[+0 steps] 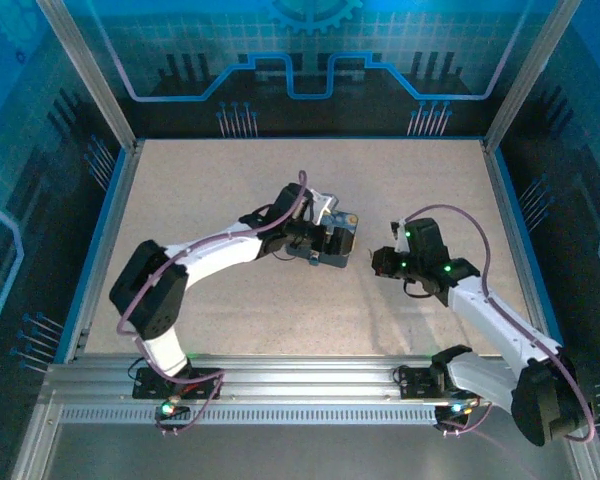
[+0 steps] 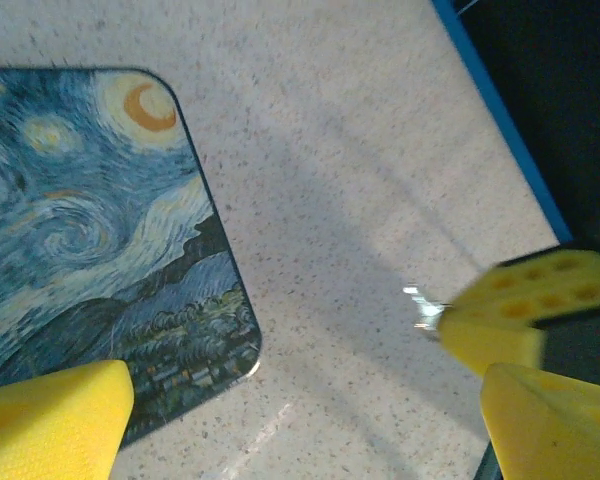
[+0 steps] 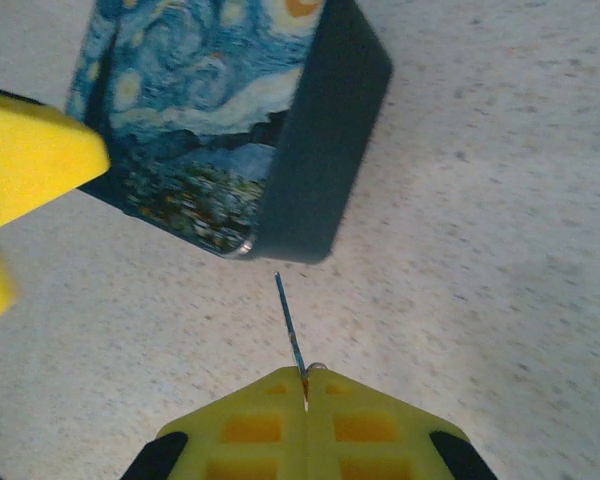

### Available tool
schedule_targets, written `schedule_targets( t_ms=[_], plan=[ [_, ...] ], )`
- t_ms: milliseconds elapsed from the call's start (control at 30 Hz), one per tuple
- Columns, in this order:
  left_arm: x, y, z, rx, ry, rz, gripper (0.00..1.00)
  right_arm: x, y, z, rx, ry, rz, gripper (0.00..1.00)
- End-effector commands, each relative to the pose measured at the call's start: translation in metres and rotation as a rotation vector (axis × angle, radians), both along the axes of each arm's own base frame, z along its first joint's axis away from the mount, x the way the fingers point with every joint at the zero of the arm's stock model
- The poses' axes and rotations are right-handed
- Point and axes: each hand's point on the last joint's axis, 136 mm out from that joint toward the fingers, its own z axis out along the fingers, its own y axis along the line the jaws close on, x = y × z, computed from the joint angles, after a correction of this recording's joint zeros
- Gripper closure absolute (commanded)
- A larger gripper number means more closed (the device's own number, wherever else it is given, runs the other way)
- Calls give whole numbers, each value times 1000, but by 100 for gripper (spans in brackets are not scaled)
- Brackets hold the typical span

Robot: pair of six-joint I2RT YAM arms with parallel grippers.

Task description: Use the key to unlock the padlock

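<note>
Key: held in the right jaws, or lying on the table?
Held. The right gripper is shut on the key, whose thin blade sticks out from between the jaws toward the starry-night tin.

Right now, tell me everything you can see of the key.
The key looks like a thin, straight sliver of dark bluish metal, seen edge-on. Its base is pinched between the shut yellow fingertips of the right gripper, the rest sticking out. It points at the nearest corner of the painted tin, its tip stopping short of it.
</note>
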Motion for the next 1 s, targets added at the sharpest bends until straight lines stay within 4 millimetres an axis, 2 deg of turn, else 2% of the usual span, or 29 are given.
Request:
schedule_targets(
  t_ms=[0, 100, 300, 433, 567, 667, 700, 767, 867, 967],
  plan=[
    [2, 19, 27, -46, -61, 72, 8, 22, 27, 14, 173, -82, 48, 100],
    [-5, 39, 26, -38, -84, 120, 8, 36, 46, 14, 244, -98, 90, 100],
    [-28, 72, 14, -10, -130, 168, 6, 61, 83, 14, 267, -87, 211, 100],
    [-38, 82, 1, -24, -191, 163, 3, 79, 90, 1, 245, -57, 202, 100],
    [-40, 83, -17, -27, -212, 156, 3, 90, 94, -15, 226, -11, 192, 100],
    [-36, 79, -35, 11, -165, 151, 5, 86, 92, -33, 193, 40, 180, 100],
    [-35, 78, -42, 19, -153, 153, 6, 91, 94, -28, 191, 29, 176, 100],
    [-33, 73, -52, 23, -153, 158, 7, 90, 93, -32, 179, 44, 166, 100],
    [-28, 71, -59, 53, -143, 170, 9, 85, 92, -41, 143, 71, 156, 100],
    [-20, 71, -56, 59, -182, 184, 9, 82, 92, -48, 107, 89, 159, 100]
  ],
)
